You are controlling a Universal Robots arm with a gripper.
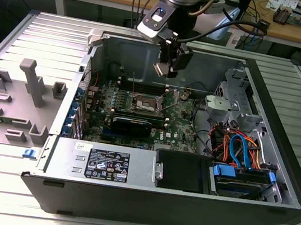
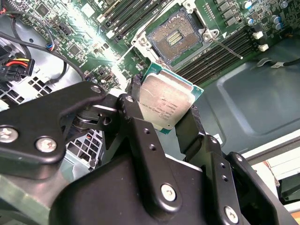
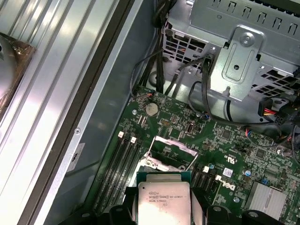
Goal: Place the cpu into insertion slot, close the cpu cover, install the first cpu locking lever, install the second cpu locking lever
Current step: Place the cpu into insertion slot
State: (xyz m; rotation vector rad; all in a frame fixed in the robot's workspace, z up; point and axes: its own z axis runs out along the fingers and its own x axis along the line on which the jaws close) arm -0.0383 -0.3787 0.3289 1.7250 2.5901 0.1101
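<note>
Black fingers (image 2: 140,131) of the gripper (image 2: 164,107) are closed on the cpu (image 2: 169,96), which is held by two opposite edges. Its silvery top, framed by a green rim, is turned toward the cameras in both wrist views (image 3: 164,206).

In the exterior view the gripper (image 1: 168,69) is hung above the slot (image 1: 146,105), and the cpu is kept well clear of it, up near the case's top edge. The slot (image 2: 174,37) is left open, with its dark centre and fine contacts bared. At the slot's edge the cover (image 3: 174,143) is seen raised, tilted up off the socket. A thin wire lever (image 2: 226,48) is seen unlatched, angled up and away from the slot's corner. Rows of memory sockets (image 2: 225,51) are laid just beside the slot, and the green board (image 1: 185,123) is spread around it.
</note>
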